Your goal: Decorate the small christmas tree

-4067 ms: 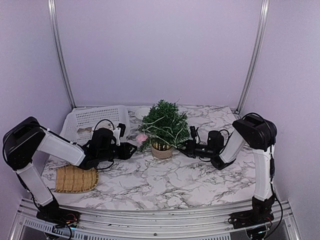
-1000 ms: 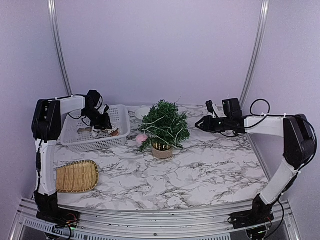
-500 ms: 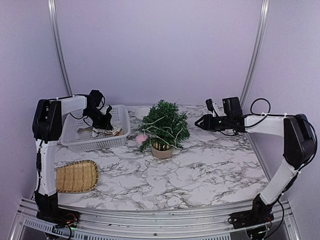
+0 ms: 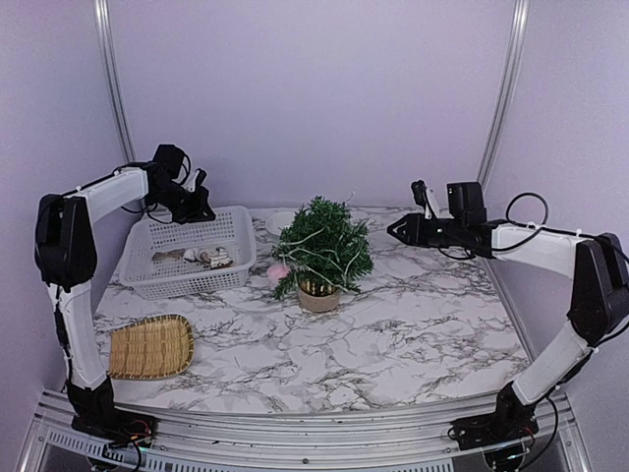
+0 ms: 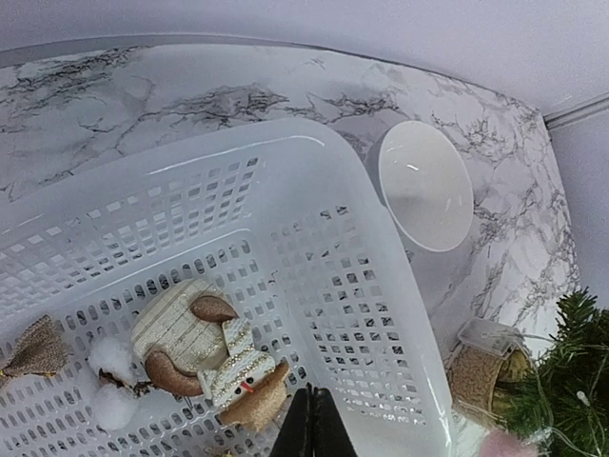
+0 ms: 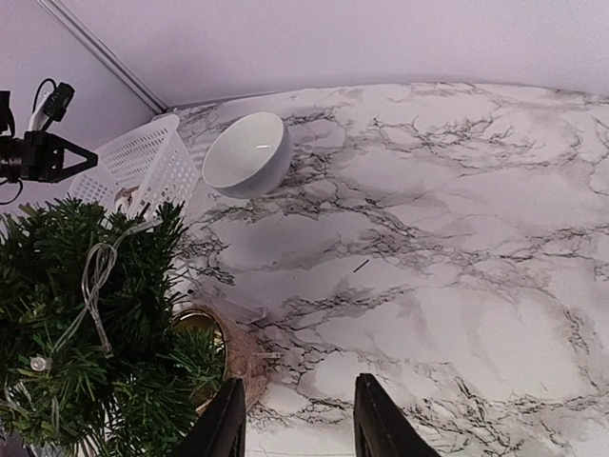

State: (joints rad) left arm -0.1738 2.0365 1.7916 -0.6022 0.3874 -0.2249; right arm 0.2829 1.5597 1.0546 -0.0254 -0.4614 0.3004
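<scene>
Left wrist alone resolves basket [image 5: 381, 314] — 1 snowman [image 5: 233, 371] (probably).

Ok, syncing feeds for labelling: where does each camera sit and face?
Top external: high behind the robot, facing the small dark green christmas tree; left arm and right arm show.
Left wrist: looks into the white plastic lattice basket; shut left gripper shows.
Right wrist: looks down across the marble tabletop; open right gripper shows.
Wrists share: round white bowl.
</scene>
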